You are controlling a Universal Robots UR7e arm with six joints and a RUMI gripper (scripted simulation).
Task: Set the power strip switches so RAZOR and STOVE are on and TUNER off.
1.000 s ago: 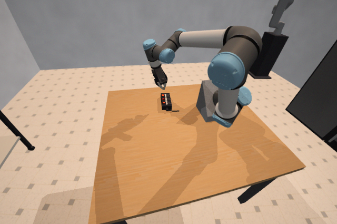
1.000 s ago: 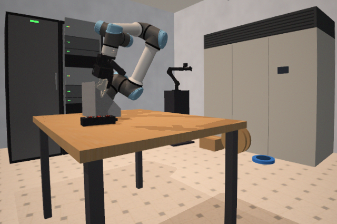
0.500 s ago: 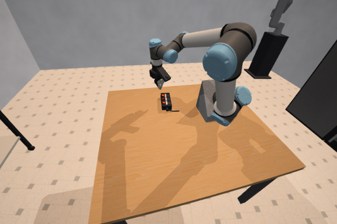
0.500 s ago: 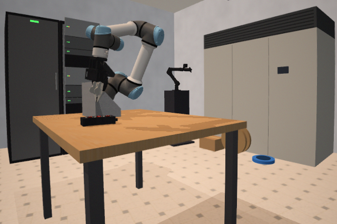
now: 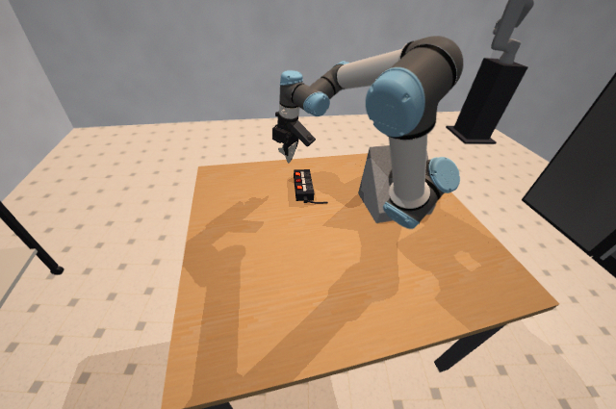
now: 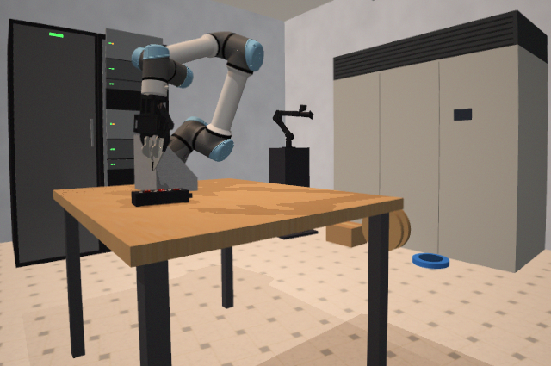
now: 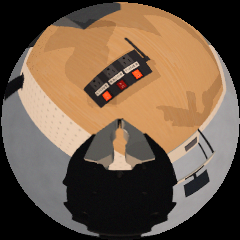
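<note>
The gripper (image 5: 288, 154) is clenched on nothing, pointing down above the table's (image 5: 278, 294) far edge, just beyond the strip (image 5: 303, 186). The strip lies face up near the arm's base (image 5: 371, 186), its switches (image 7: 121, 85) showing red.

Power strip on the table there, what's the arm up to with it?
The arm's gripper hangs above the far end of the power strip, fingers shut and holding nothing, not touching it. The strip lies switches-up on the table. In the wrist view two of its three switches glow bright orange-red, and the middle one looks darker. It seems set to press a switch with its closed tip.
</note>
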